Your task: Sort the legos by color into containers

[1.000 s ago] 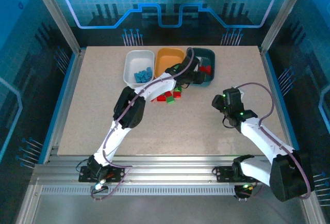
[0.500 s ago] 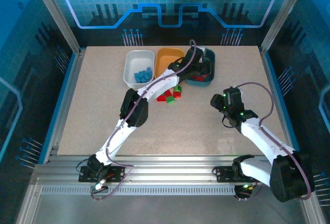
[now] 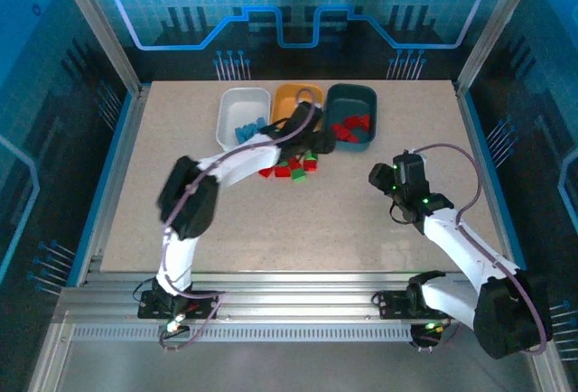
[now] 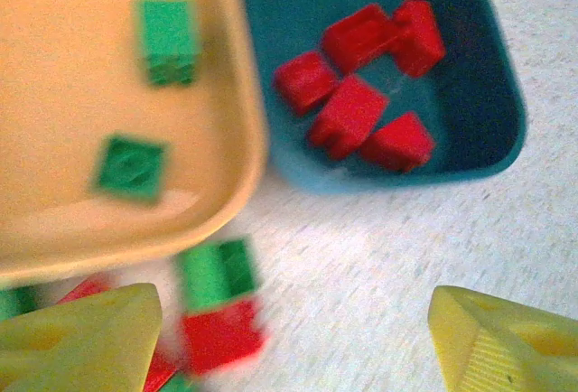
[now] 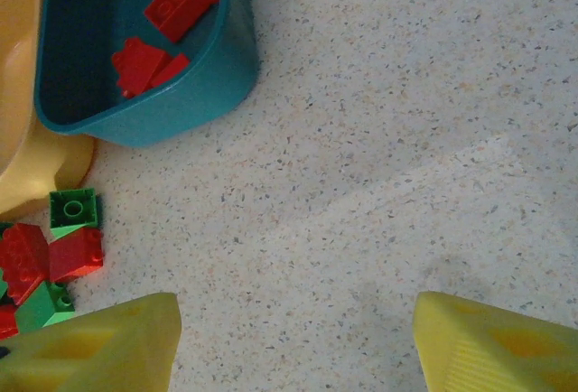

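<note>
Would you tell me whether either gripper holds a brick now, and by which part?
Nothing is held: the left gripper and the right gripper both stand open above the speckled table, no plastic brick clamped between their fingers.

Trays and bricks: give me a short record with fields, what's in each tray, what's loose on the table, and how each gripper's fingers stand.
white tray: light blue bricks
orange-yellow tray: two green bricks
dark teal tray: red bricks
loose bricks: red and green, on the table by the near side of the orange-yellow tray
left gripper: fingers apart, nothing between them, near the loose bricks
right gripper: fingers apart, nothing between them, over bare table
</note>
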### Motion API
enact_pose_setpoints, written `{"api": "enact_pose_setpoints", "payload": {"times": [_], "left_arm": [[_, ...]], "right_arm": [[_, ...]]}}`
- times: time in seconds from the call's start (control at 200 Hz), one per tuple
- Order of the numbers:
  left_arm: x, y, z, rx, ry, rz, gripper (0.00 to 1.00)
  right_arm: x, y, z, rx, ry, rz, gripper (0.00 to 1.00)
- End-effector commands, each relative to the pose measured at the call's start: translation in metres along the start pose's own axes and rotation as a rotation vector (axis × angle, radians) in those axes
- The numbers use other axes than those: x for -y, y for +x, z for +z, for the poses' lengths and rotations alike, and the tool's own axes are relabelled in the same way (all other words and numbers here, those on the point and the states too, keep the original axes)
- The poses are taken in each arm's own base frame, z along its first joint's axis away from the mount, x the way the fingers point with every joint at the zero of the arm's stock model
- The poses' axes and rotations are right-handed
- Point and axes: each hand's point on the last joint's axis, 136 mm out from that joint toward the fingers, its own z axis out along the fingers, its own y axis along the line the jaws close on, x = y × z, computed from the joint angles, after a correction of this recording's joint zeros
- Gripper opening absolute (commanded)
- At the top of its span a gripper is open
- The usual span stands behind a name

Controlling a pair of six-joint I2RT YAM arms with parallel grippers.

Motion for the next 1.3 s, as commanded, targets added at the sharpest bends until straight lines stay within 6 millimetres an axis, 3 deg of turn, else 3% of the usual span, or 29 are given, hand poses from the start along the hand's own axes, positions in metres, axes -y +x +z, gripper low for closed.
{"api": "enact_pose_setpoints", "payload": {"times": [0.0,0.09,0.21,0.465,0.785,0.961,1.296], "left_arm": [[-0.063,0.006,-0.025,0.038,-0.119,-0.038,0.75],[-0.097,0.039,-0.03,-0.022,-0.168,-0.035,0.69],[-0.111,0.063,-0.025,-0.065,-0.186,0.017,0.68],[-0.139,0.065,0.001,-0.095,-0.233,-0.029,0.66],[-0.145,0.073,0.027,-0.142,-0.219,0.008,0.6],[-0.145,0.08,0.025,-0.148,-0.19,-0.004,0.51],[-0.151,0.12,0.012,-0.181,-0.167,-0.057,0.41]], "right_arm": [[-0.003,-0.003,-0.002,0.014,-0.026,-0.005,0.7],[-0.006,-0.002,-0.002,0.009,-0.037,-0.009,0.7],[-0.009,0.0,0.0,-0.001,-0.042,-0.02,0.7],[-0.013,0.003,0.006,-0.026,-0.044,-0.045,0.7],[-0.014,0.003,0.006,-0.027,-0.045,-0.056,0.7],[-0.013,0.003,0.008,-0.029,-0.038,-0.059,0.7],[-0.014,0.004,0.007,-0.029,-0.038,-0.06,0.7]]}}
